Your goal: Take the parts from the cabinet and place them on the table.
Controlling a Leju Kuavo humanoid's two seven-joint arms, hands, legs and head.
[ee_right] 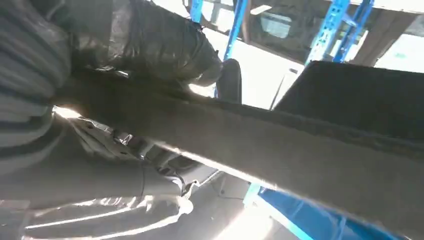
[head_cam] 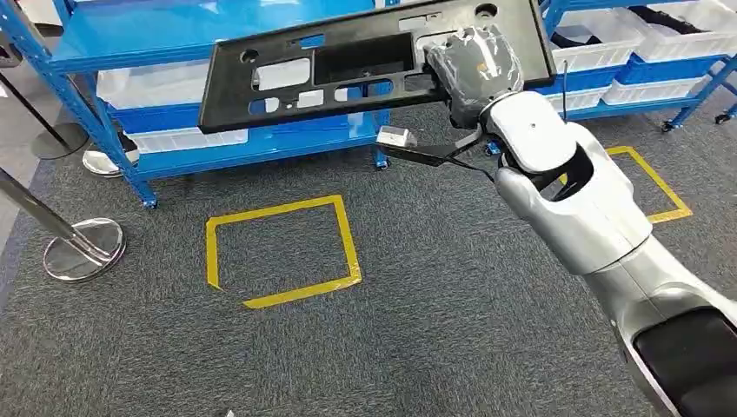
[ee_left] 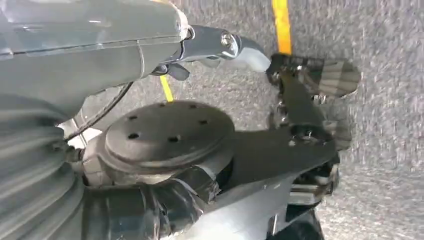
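Black plastic panel (head_cam: 348, 69), long, flat and full of cut-out windows, is held up in front of the blue metal shelf (head_cam: 156, 43) by the right robot hand (head_cam: 474, 65), gripping it near one end. Whether the left robot hand (ee_left: 310, 100) is open or closed I cannot tell. Held off-centre, the panel may droop or twist loose over the grey carpet (head_cam: 417, 347).

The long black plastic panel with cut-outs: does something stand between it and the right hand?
Nothing visible does. The right hand already grips the long black plastic panel with cut-outs near one end, holding it in front of the blue metal shelving.
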